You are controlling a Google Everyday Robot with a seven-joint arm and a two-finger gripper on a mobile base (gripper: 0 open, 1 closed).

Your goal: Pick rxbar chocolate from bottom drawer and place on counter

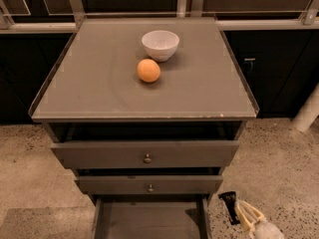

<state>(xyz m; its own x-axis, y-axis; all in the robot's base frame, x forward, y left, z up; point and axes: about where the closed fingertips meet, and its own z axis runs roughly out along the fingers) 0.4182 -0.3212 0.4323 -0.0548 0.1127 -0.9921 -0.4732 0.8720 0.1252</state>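
Note:
The counter [199, 91] is the wide grey glossy top of the cabinet. The bottom drawer [149, 222] is pulled out at the lower edge of the view, and the part of its flat grey floor that shows is bare. The rxbar chocolate is in my gripper. My gripper [240, 214] is low at the bottom right, just outside the right wall of the bottom drawer, above the speckled floor and holding the dark bar.
A white bowl [160, 44] and an orange [148, 70] sit on the counter toward the back middle. Two knobbed drawers [145, 155] above the bottom one stand slightly out. Dark cabinets flank the unit, and a white post [308, 111] stands at the right.

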